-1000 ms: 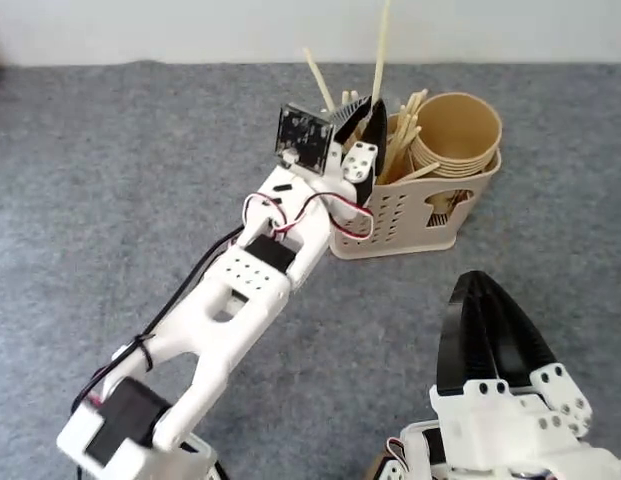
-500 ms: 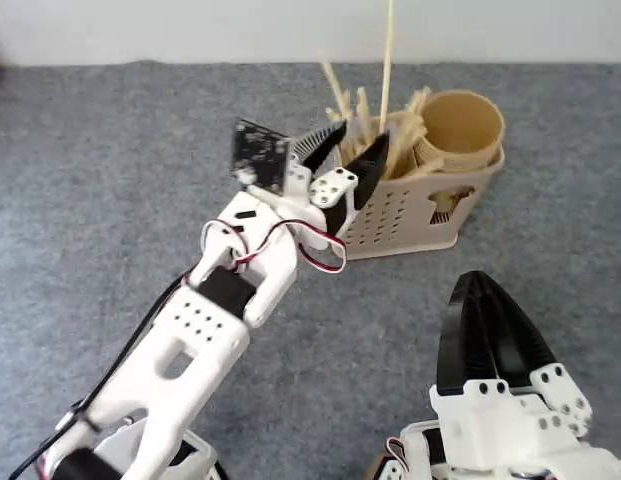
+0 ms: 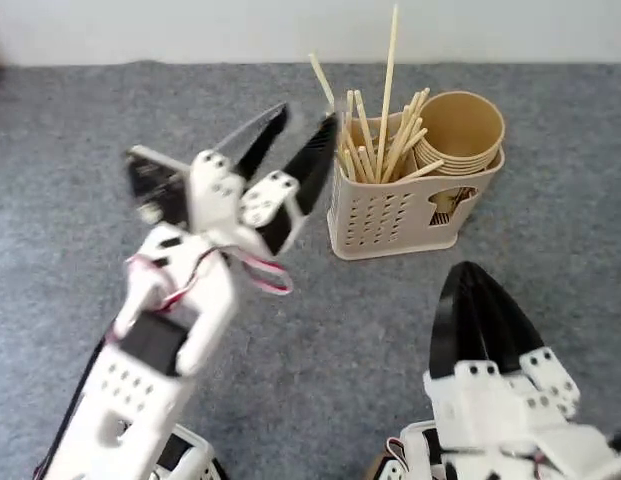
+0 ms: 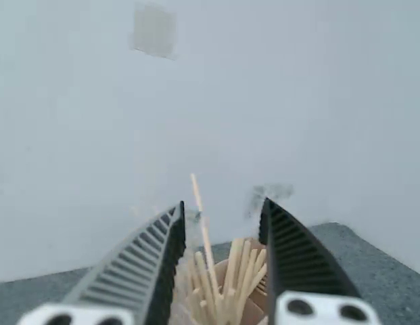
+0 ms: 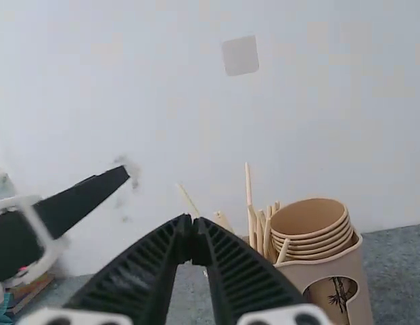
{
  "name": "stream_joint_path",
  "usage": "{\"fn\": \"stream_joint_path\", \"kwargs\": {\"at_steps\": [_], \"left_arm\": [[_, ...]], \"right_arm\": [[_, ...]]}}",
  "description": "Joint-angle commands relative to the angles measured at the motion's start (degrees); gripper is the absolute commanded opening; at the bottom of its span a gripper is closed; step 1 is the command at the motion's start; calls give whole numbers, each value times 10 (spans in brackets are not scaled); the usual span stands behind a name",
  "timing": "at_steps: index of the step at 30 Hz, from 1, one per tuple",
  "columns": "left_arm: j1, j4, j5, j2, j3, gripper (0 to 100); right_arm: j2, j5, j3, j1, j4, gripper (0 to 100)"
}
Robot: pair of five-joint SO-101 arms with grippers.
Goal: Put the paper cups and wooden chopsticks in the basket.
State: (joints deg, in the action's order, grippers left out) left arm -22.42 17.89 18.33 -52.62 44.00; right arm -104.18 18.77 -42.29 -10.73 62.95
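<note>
Hovering beside the basket (image 3: pixel 395 215), clear of it, on the chopstick end: left end effector (image 3: pixel 308 113), partly open, nothing between its jaws. Right end effector (image 3: pixel 468 268) is pinched closed and empty, high above the near side of the bench (image 3: pixel 70 150), apart from the basket. Basket stands upright on the grey bench. Paper cups (image 3: pixel 460 130) sit nested, mouth up, in one end. Wooden chopsticks (image 3: pixel 375 145) stand fanned out in the other end, one poking well above the rest. In the left wrist view the chopsticks show farther off, framed by the open jaws.
</note>
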Motion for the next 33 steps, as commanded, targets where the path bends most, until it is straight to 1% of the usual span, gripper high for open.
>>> {"fn": "stream_joint_path", "kwargs": {"at_steps": [1,3,6,7,9,13,17,20,24,29,33], "left_arm": [[36,64,4,-113,24,129],[52,86,1,-178,60,73],[55,104,-64,-273,126,14],[57,107,-83,-304,152,13],[59,120,-97,-363,200,13],[95,189,-99,-448,255,13],[148,254,-100,-462,261,13],[171,295,-127,-466,268,13],[198,336,-135,-466,275,13],[248,372,-135,-466,277,13],[265,407,-133,-467,278,12]], "right_arm": [[2,8,-33,1,-38,9],[2,7,-46,1,-53,9],[2,7,-51,1,-59,9],[2,7,-51,1,-59,9],[2,7,-51,1,-59,9],[8,6,-53,2,-55,9],[9,4,-78,0,-60,9],[27,-28,-108,-31,-65,9],[40,-55,-161,-74,-67,9],[23,-61,-219,-74,-51,9],[-2,-61,-270,-71,-26,9]]}}
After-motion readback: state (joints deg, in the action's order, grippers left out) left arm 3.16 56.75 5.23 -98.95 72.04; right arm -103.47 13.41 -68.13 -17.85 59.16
